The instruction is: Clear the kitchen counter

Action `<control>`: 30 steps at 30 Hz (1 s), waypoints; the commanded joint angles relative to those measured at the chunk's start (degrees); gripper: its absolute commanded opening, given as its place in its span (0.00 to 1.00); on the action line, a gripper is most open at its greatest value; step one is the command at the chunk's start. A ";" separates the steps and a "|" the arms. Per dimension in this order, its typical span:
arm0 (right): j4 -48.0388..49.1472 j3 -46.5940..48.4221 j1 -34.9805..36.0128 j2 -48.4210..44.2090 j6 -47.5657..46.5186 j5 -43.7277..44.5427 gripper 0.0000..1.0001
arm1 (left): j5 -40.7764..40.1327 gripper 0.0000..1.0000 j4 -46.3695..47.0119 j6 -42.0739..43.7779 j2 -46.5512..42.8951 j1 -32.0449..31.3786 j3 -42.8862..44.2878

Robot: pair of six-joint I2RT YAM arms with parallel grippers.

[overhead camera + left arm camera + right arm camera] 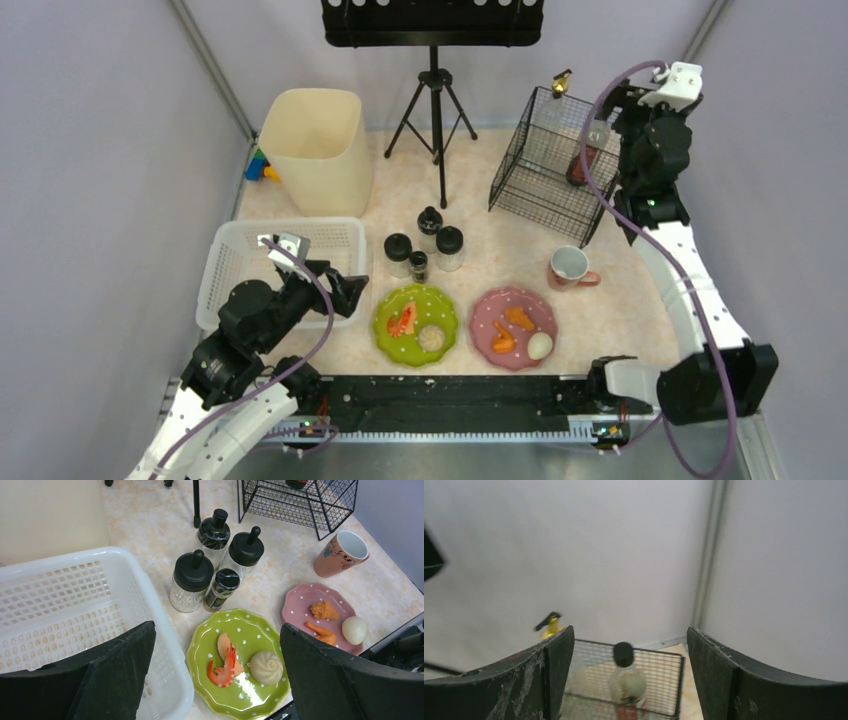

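Note:
The kitchen counter point(500, 235) carries a green plate point(416, 325) with a shrimp and a bun, a pink plate point(513, 327) with food, a pink mug point(571, 267) and several black-lidded jars point(425, 245). My left gripper point(216, 627) hangs open above the white basket's right edge, beside the green plate point(235, 660), with nothing between its fingers. My right gripper point(629, 632) is open, raised over the black wire rack point(550, 160). A black-capped bottle point(626, 680) stands in the rack below it, untouched.
A beige bin point(315, 150) stands at the back left, with small coloured toys point(260, 168) beside it. A black tripod stand point(435, 110) rises at the back centre. A yellow bottle with a black top point(562, 80) sits at the back corner of the rack.

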 commanded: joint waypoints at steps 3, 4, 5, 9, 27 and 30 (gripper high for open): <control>-12.19 -1.89 4.71 -7.96 6.11 -16.68 0.80 | -0.13 0.98 1.61 0.48 0.16 0.14 -0.22; -13.71 -2.09 5.88 -8.58 6.29 -17.98 0.80 | -0.24 0.98 1.59 0.48 0.12 0.17 -0.22; -15.10 -2.19 6.86 -9.07 6.48 -19.17 0.80 | -0.25 0.98 1.61 0.47 0.17 0.17 -0.18; -18.34 -3.91 11.22 -10.90 7.37 -23.78 0.79 | -0.24 0.98 1.52 0.47 0.13 0.13 -0.17; -23.61 -9.63 32.08 0.37 3.00 -33.95 0.83 | -0.33 0.98 1.29 0.39 0.24 0.17 -0.17; -23.58 -9.64 33.46 3.86 2.44 -33.34 0.87 | 0.00 0.99 1.34 0.34 0.26 0.18 -0.20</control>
